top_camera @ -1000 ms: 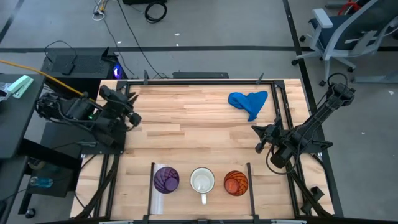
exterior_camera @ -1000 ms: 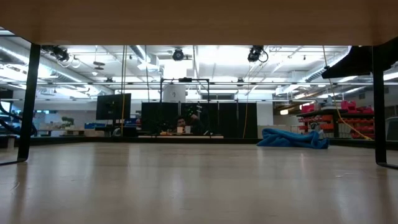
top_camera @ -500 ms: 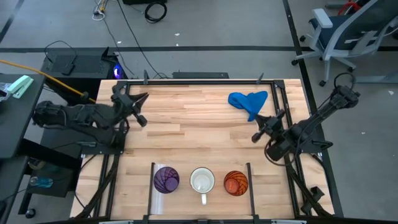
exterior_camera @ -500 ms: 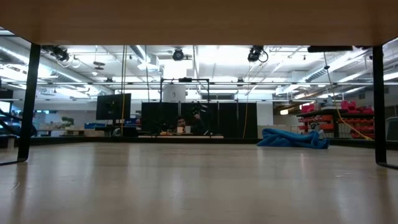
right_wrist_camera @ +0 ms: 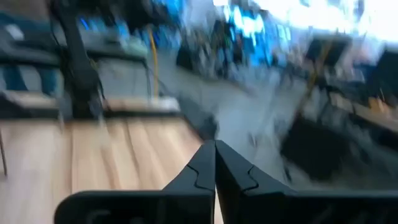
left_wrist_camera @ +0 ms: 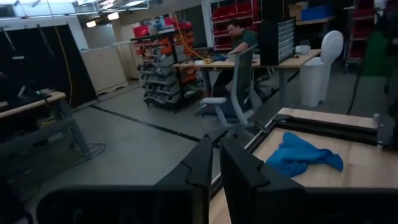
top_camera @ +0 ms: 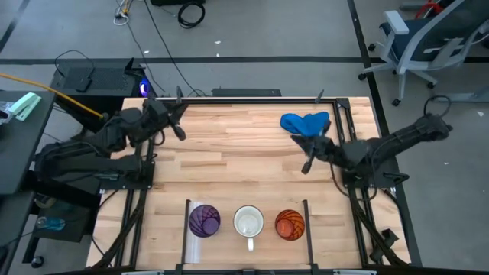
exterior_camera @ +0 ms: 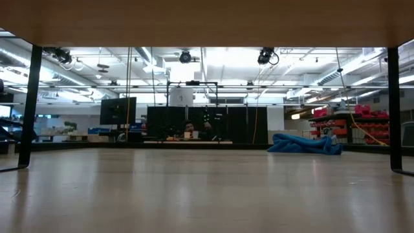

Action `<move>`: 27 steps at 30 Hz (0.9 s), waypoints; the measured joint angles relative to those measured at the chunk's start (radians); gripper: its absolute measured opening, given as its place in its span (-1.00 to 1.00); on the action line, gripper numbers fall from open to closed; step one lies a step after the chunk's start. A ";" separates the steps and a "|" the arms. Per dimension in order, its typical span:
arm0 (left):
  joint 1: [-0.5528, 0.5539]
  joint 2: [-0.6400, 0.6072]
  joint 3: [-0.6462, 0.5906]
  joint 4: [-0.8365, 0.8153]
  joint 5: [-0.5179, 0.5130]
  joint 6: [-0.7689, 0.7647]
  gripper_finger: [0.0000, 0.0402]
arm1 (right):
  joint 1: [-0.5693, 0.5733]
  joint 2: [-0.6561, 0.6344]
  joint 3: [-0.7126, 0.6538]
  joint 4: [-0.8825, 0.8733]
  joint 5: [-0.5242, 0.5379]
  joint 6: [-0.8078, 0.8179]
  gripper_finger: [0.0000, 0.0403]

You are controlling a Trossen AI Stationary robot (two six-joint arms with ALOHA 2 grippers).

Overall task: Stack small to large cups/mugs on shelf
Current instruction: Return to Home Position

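Three cups stand in a row on the shelf (top_camera: 246,243) at the table's near edge, between a pale upright strip and a thin dark post: a purple patterned cup (top_camera: 204,221), a white mug (top_camera: 248,222) with its handle toward the near edge, and an orange patterned cup (top_camera: 289,224). My left gripper (top_camera: 178,126) is nearly shut and empty, raised over the table's far left corner; its own view shows its fingers (left_wrist_camera: 216,142) close together. My right gripper (top_camera: 309,155) is shut and empty, raised over the table's right part, near the blue cloth; its fingers (right_wrist_camera: 215,144) meet.
A crumpled blue cloth (top_camera: 306,124) lies at the table's far right; it also shows in the low view (exterior_camera: 304,144) and the left wrist view (left_wrist_camera: 303,155). Dark frame rails run along the table's edges. Bare wood lies between the arms and the shelf. A seated person (left_wrist_camera: 239,37) shows far behind.
Only my right arm has risen from its resting place at the table's side. My left gripper has swung toward the far edge. My right gripper has swung toward the table's left and far side, close to the blue cloth. The cups have kept still.
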 joint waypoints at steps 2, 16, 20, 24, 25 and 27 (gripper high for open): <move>0.039 0.020 0.000 0.025 0.052 -0.006 -0.80 | -0.080 0.000 0.000 0.145 -0.131 -0.130 -0.95; 0.264 0.095 0.000 0.263 0.171 0.085 -0.83 | -0.871 0.052 0.113 0.406 -1.081 -0.057 -0.95; 0.402 0.096 0.000 0.284 0.253 0.106 -0.81 | -1.041 0.085 0.172 0.407 -1.144 -0.044 -0.95; 0.558 0.112 0.001 0.319 0.346 0.099 -0.81 | -1.174 0.123 0.207 0.404 -1.163 -0.017 -0.96; 0.589 0.120 0.001 0.333 0.355 0.099 -0.82 | -1.199 0.131 0.211 0.403 -1.165 -0.017 -0.96; 0.642 0.135 0.001 0.354 0.357 0.098 -0.84 | -1.241 0.142 0.220 0.391 -1.165 -0.025 -0.96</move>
